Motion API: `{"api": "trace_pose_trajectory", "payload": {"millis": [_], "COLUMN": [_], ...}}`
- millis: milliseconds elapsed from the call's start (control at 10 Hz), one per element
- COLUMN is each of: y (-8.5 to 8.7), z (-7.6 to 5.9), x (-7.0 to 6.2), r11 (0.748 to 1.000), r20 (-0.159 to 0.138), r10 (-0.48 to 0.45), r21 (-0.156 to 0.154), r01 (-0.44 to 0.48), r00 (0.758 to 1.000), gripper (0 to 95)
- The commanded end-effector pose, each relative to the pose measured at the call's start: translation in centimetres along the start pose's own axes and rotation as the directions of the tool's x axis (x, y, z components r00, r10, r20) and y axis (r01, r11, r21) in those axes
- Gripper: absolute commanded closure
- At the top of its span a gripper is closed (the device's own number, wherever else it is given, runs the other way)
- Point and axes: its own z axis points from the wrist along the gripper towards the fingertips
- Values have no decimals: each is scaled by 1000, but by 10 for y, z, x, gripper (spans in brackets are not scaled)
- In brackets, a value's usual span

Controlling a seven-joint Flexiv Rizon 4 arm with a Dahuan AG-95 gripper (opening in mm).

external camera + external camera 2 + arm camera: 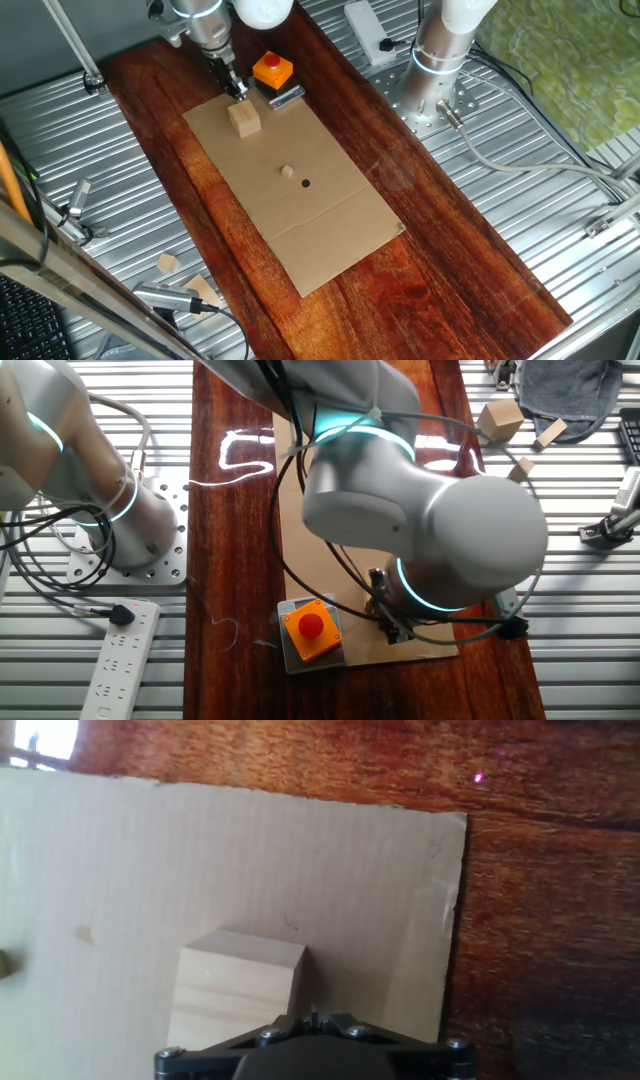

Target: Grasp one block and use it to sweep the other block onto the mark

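Note:
The larger pale wooden cube [243,119] stands on the far part of a cardboard sheet [330,230]. It fills the lower middle of the hand view [235,985]. My gripper [237,88] hangs just behind the cube, on its far side, with the jaws together and nothing between them; in the hand view [315,1014] its tips sit at the cube's right rear edge. The tiny wooden cube [287,171] lies mid-sheet, a short way from the black dot [306,183] at its near right. The arm hides the cubes and the dot in the other fixed view.
An orange box with a red button [272,70] stands right of my gripper, on top of a flat grey piece [286,97]; the box also shows in the other fixed view [310,630]. Wood scraps [167,263] lie off the board. A second robot base [437,70] stands at the right.

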Motion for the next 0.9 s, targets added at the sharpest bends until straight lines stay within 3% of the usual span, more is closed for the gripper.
{"api": "trace_pose_trajectory", "payload": {"millis": [100,600,900], "y": [3,26,34], "z": [4,11,12], "x": [-4,-14,-15], "r11": [1000,994,980], "r20": [6,11,11], "r10": [15,98,162], "r21": [-10,-42,-118], "r01": [-15,-98,-159], "r00": [1000,995,987], "gripper": [950,950,950]}}
